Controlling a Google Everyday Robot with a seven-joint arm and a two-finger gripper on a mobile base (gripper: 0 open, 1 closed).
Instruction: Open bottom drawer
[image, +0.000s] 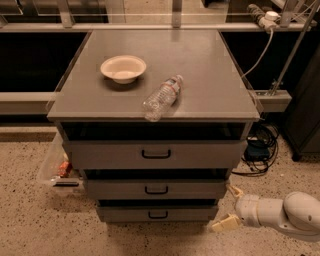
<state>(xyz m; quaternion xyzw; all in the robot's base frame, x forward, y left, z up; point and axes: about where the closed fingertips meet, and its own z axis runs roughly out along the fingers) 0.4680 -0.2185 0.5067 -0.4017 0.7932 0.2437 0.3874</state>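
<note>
Clearly my cream two-finger gripper (229, 207), spread at lower right, sits beside the narrow grey metal bottom drawer (125, 214); coming in sideways, I could miss its small black handle (158, 214).

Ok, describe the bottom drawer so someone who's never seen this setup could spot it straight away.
Find the grey cabinet with a bowl and bottle on top. The bottom drawer is the lowest on its front, nearest the floor, with the open gripper just right of it. Its front is narrower and shallower than the middle drawer and top drawer above.
</note>
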